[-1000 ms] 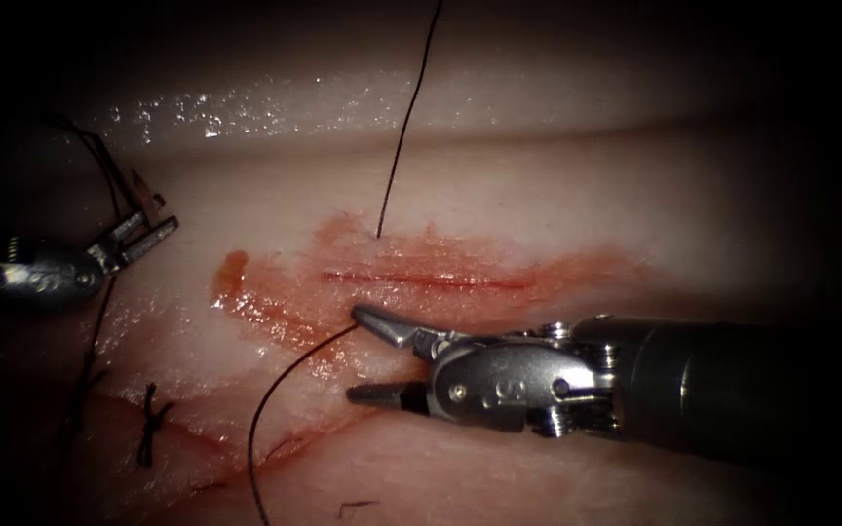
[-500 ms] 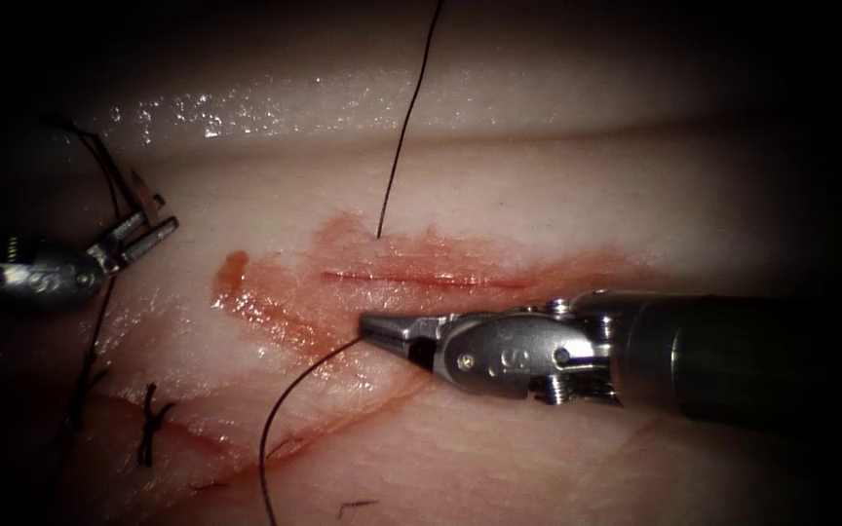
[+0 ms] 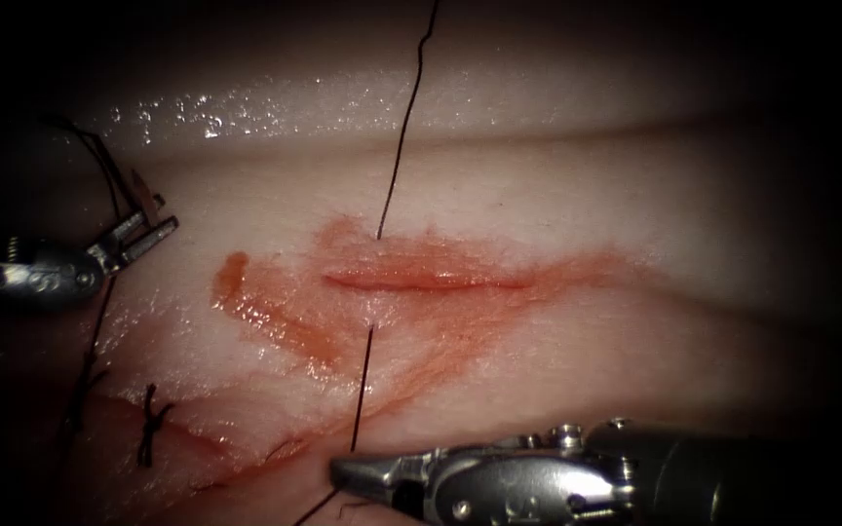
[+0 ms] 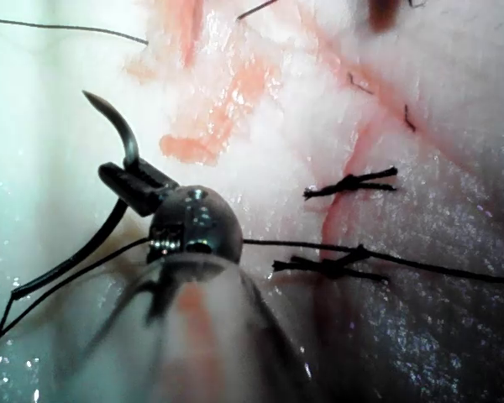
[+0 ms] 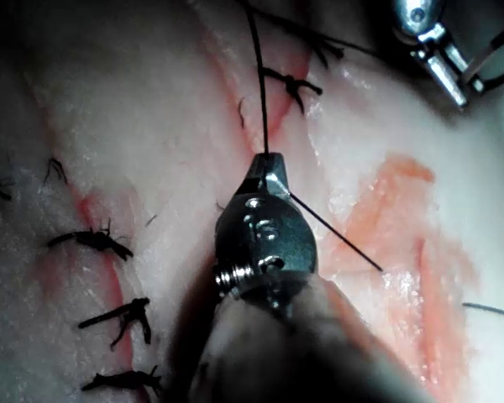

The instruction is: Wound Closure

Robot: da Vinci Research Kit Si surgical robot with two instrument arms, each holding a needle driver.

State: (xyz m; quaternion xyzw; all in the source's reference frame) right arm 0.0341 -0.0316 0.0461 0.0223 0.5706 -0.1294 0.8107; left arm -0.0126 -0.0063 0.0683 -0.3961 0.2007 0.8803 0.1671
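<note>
Pale wet pork tissue [image 3: 557, 195] carried a short red horizontal cut [image 3: 431, 281]. R gripper [image 3: 343, 474], below the cut, clenched the thin black thread [image 3: 363, 385], taut, running straight up into tissue. L gripper [image 3: 153, 229], far left, gripped the dark curved steel needle [image 4: 122, 134] mid-curve, tip up, clear of tissue.

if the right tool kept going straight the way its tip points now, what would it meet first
Hedged, since depth is unclear: the right tool, jaws shut on the thread, points toward the picture's left in the endoscope view. Bare tissue lies ahead first, then the tied stitch. The left tool, holding the needle, sits well off that line.
</note>
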